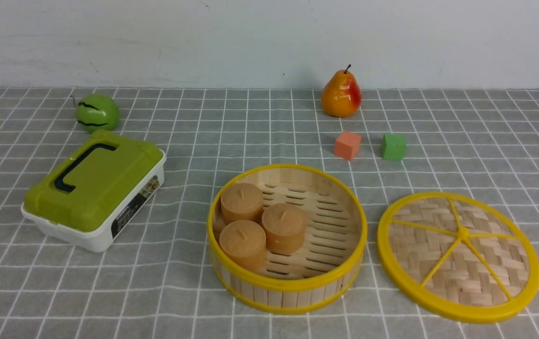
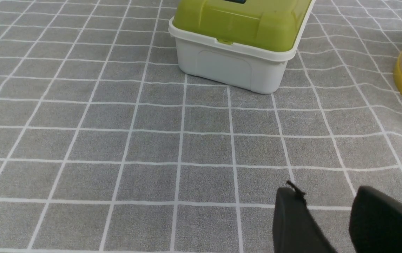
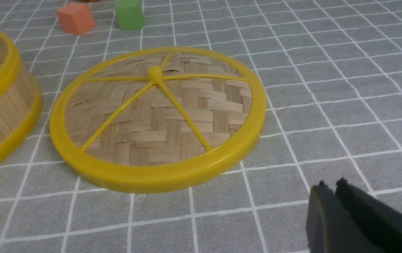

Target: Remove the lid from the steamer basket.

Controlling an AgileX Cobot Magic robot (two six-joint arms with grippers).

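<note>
The lid (image 1: 459,256) lies flat on the tabletop (image 1: 269,136), knob side up, just to the right of the steamer basket (image 1: 287,238) with a narrow strip of cloth between the two rims — off the basket entirely. The basket sits open near the middle, and three tan round cakes (image 1: 261,225) are bunched against its left wall on the slatted floor. Over on the left, the white box with the green top (image 1: 95,188) rests at an angle, and a small green melon (image 1: 97,112) sits just beyond it. Far right of centre stands a pear (image 1: 341,94), with an orange cube (image 1: 347,145) and a green cube (image 1: 393,146) side by side a little nearer. No arm shows in the front view. The left gripper (image 2: 330,211) hangs low over bare cloth on the near side of the white box, jaws spread with a clear gap between the black fingers. The right gripper (image 3: 330,188) hovers just off the lid's near right edge, not touching it — jaws pressed together, nothing between them.
</note>
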